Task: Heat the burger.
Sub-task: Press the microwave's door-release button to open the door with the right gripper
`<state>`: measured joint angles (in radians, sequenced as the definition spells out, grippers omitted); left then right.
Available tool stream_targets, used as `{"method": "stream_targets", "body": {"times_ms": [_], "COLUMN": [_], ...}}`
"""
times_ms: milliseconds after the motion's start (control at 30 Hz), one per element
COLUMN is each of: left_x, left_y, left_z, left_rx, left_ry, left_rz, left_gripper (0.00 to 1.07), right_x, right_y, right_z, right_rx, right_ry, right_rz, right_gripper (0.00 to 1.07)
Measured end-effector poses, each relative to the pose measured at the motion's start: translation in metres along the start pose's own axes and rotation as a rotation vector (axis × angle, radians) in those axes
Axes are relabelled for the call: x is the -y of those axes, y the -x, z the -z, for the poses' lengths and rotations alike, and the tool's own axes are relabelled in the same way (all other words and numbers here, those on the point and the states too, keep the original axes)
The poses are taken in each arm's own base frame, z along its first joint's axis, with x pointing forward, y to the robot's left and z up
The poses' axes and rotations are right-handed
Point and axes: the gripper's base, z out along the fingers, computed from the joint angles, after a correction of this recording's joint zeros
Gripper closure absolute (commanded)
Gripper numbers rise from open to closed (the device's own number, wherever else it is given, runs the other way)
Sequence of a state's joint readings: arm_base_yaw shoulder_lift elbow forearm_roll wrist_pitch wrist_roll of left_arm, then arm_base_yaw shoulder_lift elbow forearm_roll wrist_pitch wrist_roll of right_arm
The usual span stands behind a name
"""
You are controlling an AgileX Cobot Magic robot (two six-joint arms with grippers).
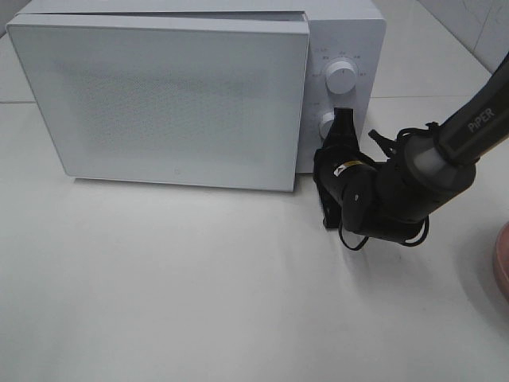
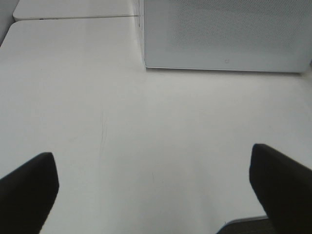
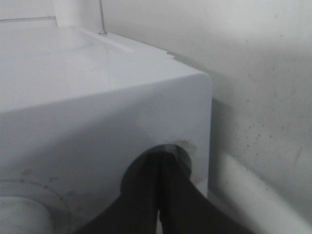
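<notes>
Your right gripper (image 1: pixel 343 118), pinched shut, sits at the door button below the microwave's (image 1: pixel 175 103) lower knob (image 1: pixel 324 126); your left gripper (image 2: pixel 152 158) hangs spread wide above the table (image 2: pixel 146 107) before the microwave.

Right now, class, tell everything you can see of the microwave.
The microwave is a white, boxy, matte-looking appliance standing upright on the pale table. Its wide door, dotted with a fine mesh pattern, covers the front and hides the inside. A narrow panel beside the door carries a round white upper knob and lower knob. The shut right gripper appears to touch the door button below the lower knob.
</notes>
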<state>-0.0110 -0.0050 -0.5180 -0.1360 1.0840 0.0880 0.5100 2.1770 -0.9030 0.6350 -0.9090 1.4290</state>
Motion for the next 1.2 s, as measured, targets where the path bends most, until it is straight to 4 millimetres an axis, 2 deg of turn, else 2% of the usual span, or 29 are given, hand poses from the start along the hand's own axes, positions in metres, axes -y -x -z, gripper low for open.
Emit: {"method": "stream_targets", "body": {"times_ms": [800,1200], "left_x": [0.000,0.000], "left_y": [0.000,0.000], "left_z": [0.000,0.000], "left_rx": [0.000,0.000], "left_ry": [0.000,-0.001], "left_rz": [0.000,0.000], "left_gripper": [0.07,0.07], "right_x": [-0.004,-0.014], "right_y": [-0.003,0.005], "right_z": [0.001,0.017], "right_rx": [0.003,-0.020], "right_ry": [-0.033,-0.071], "right_rz": [0.018,0.064], "right_gripper": [1.07,1.07]}}
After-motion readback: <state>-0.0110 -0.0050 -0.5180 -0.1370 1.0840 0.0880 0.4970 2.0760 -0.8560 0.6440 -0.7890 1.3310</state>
